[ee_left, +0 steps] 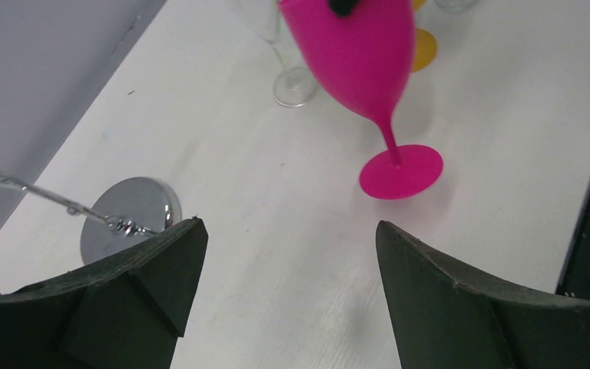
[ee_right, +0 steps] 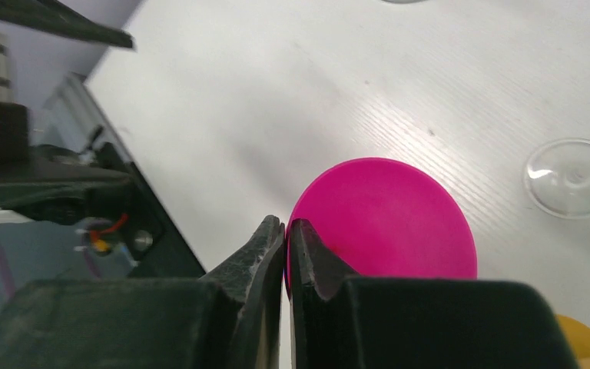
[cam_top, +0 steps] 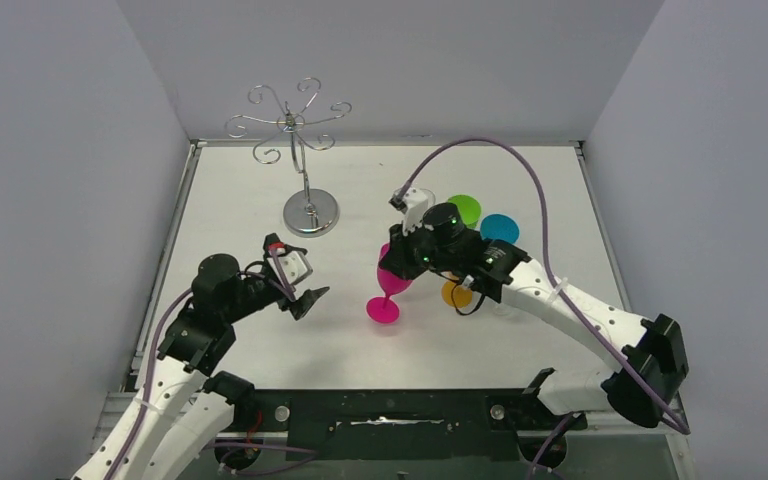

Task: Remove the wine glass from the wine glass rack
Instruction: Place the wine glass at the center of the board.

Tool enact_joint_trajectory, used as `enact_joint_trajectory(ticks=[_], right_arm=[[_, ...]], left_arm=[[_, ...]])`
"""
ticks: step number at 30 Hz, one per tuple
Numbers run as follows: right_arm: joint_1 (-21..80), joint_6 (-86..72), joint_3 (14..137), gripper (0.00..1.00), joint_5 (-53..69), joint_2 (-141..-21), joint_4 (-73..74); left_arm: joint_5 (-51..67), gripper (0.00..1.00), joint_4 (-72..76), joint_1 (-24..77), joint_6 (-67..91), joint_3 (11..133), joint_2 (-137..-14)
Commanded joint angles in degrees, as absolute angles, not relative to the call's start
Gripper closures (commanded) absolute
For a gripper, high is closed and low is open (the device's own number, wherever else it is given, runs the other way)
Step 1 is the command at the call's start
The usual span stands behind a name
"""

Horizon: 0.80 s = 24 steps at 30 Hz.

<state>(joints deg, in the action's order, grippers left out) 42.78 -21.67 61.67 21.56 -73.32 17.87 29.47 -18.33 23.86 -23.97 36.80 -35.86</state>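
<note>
The wine glass rack (cam_top: 290, 122) stands at the back left on its round shiny base (cam_top: 311, 212), and no glass hangs on its scroll arms. A pink wine glass (cam_top: 392, 285) leans tilted at mid-table, its foot held up off the table. My right gripper (cam_top: 401, 262) is shut on the rim of its bowl; in the right wrist view the fingers (ee_right: 286, 224) pinch the pink glass (ee_right: 388, 215). My left gripper (cam_top: 310, 298) is open and empty, left of the glass. In the left wrist view it (ee_left: 288, 227) faces the pink glass (ee_left: 361, 54), with the rack base (ee_left: 127, 215) at left.
Green (cam_top: 463, 209), blue (cam_top: 499, 228) and orange (cam_top: 455, 293) glasses lie around my right arm. A clear glass foot (ee_left: 292, 84) sits behind the pink glass, and also shows in the right wrist view (ee_right: 572, 177). Grey walls close in the sides and back.
</note>
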Motion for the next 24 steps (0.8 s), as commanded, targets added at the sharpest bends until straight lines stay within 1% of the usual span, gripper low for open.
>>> enact_joint_trajectory(ticks=[1, 4, 6, 9, 12, 15, 16, 17, 18, 22, 24], right_arm=[[51.1, -12.9, 65.5, 1.00, -4.5, -76.0, 20.9], [53.0, -13.3, 63.9, 1.00, -11.9, -76.7, 19.9], [53.2, -14.9, 62.6, 1.00, -14.3, -76.5, 19.4], [53.2, -16.2, 61.0, 0.96, -16.0, -76.1, 18.4], [53.3, -16.6, 60.0, 0.89, -16.3, -75.9, 17.4], [53.1, -16.5, 59.7, 0.85, -16.4, -76.5, 16.6], [53.2, -16.1, 60.0, 0.80, -16.3, -76.7, 16.7], [53.1, -16.0, 60.4, 0.71, -16.3, -77.0, 16.9], [53.1, -15.8, 60.9, 0.65, -16.4, -77.3, 17.2], [53.2, -14.8, 64.1, 0.45, -16.0, -77.3, 18.9], [53.2, -14.3, 65.4, 0.38, -15.8, -76.2, 19.1]], left_arm=[[21.4, 0.18, -5.5, 23.8, -13.4, 35.0, -35.0], [20.8, 0.18, -4.5, 23.8, -13.6, 35.3, -35.3], [16.8, 0.18, -3.9, 23.8, -12.5, 36.0, -35.2], [5.3, 0.18, -3.2, 23.8, -5.6, 37.2, -35.3], [-8.0, 0.10, -3.7, 23.8, 4.7, 37.4, -35.7], [-13.8, 0.08, -6.6, 23.8, 9.8, 40.9, -37.0], [-14.5, 0.08, -7.7, 23.8, 10.4, 42.0, -37.5], [-15.3, 0.08, -8.9, 23.8, 10.9, 43.2, -38.1], [-16.1, 0.08, -10.1, 23.8, 11.5, 44.4, -38.7], [-21.7, 0.07, -15.9, 23.7, 11.9, 50.0, -41.2], [-24.8, 0.06, -19.5, 23.6, 10.7, 53.0, -42.9]])
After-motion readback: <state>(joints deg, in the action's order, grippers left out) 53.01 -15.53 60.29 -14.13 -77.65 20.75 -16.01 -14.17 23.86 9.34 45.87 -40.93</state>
